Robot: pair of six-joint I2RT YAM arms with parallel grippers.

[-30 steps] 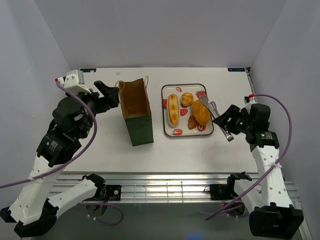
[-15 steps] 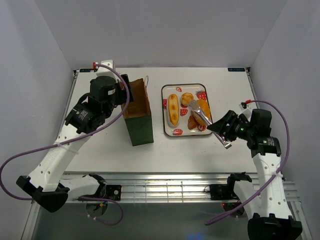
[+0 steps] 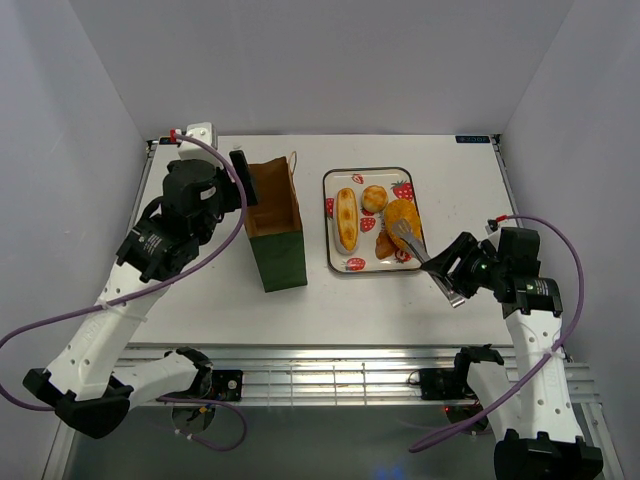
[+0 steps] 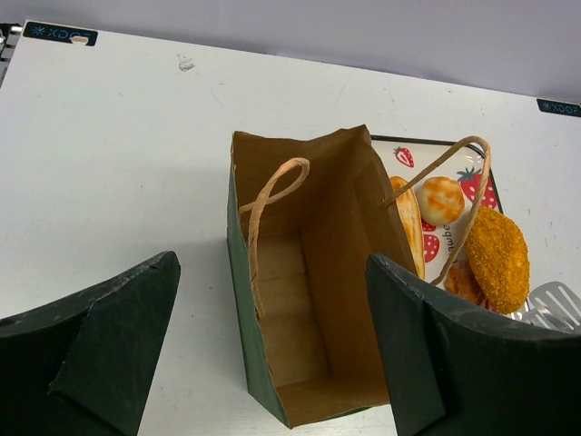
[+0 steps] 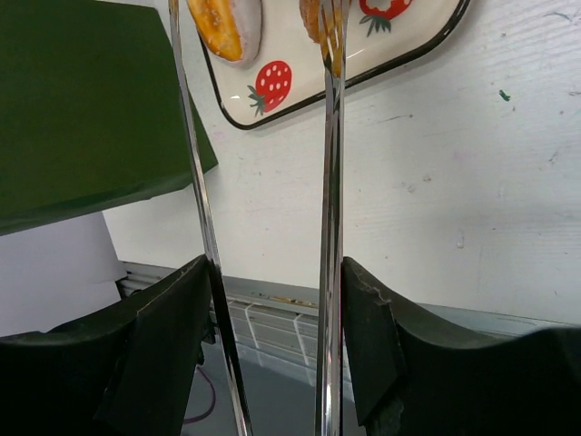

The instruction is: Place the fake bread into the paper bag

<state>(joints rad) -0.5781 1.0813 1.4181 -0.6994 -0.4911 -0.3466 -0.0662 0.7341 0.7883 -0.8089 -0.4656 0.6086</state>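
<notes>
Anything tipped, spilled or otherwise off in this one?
Nothing stands out. The bag stands upright and open, the bread lies on the tray, and the right tool holds the tongs over it. One handle leans across the bag's mouth, nothing more.

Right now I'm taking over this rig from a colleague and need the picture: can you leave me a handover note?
Left gripper: open, empty, by the paper bag rim.
Right gripper: shut on the tongs, their tips at the large oval bun.
Bag: upright, empty inside.
Bread: that bun, the long roll, round bun and small dark piece all lie on the tray.
Done: nothing bagged. Left: all four pieces.
</notes>
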